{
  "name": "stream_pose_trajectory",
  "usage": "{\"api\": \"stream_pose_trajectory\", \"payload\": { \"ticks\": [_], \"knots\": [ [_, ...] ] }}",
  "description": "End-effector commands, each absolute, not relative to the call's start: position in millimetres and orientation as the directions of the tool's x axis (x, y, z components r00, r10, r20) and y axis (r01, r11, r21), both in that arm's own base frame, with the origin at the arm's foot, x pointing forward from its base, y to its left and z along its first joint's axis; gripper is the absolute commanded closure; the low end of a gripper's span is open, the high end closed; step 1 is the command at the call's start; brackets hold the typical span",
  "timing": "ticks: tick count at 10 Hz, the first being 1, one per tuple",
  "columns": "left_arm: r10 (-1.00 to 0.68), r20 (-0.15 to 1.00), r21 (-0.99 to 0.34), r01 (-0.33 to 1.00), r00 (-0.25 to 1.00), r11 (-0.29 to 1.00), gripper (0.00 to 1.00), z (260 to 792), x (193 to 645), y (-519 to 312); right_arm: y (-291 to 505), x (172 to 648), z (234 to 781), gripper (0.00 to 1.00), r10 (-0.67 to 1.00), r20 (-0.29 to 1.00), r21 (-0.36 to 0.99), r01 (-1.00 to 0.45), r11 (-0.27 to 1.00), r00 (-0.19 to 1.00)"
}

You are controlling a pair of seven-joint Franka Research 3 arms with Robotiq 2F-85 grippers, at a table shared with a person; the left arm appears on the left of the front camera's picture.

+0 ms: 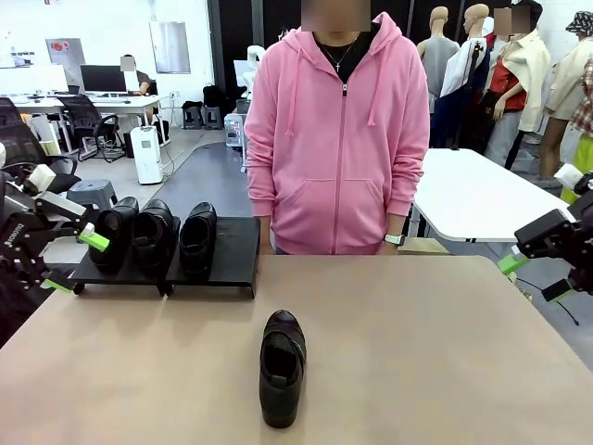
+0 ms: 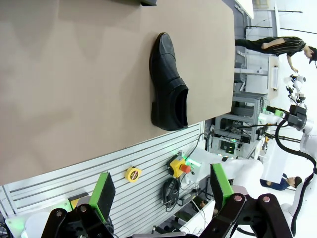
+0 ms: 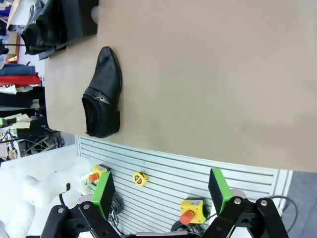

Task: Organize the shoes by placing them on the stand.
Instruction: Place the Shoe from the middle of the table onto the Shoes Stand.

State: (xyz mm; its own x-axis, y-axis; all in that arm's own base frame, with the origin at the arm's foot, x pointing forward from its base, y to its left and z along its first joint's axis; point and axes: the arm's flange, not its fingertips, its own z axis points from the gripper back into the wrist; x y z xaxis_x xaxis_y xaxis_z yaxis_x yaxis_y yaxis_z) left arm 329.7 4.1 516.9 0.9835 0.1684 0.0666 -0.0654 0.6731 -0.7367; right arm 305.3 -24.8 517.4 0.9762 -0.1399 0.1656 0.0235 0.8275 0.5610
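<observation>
Loose shoe (image 1: 282,367) points toward the person (image 1: 338,139).

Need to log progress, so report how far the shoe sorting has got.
Done: three black loafers sit on the stand, two on its left section, one on the right. In hand: nothing; the left gripper and right gripper are both open and empty at the table's sides. Left: the fourth loafer lies on the table, and the spot beside the third looks free for it.
</observation>
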Motion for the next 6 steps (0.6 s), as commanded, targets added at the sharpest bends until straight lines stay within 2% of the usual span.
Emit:
{"api": "stream_pose_trajectory", "payload": {
  "ticks": [1,6],
  "knots": [
    [0.174,0.058,-0.744,-0.073,0.983,0.665,0.00,519.3,329.4,4.3,-28.3,306.8,518.6,0.00,-0.126,0.177,0.582,0.000,0.813,0.976],
    [0.174,0.058,-0.744,-0.073,0.983,0.665,0.00,519.3,329.4,4.3,-28.3,306.8,518.6,0.00,-0.126,0.177,0.582,0.000,0.813,0.976]
  ]
}}
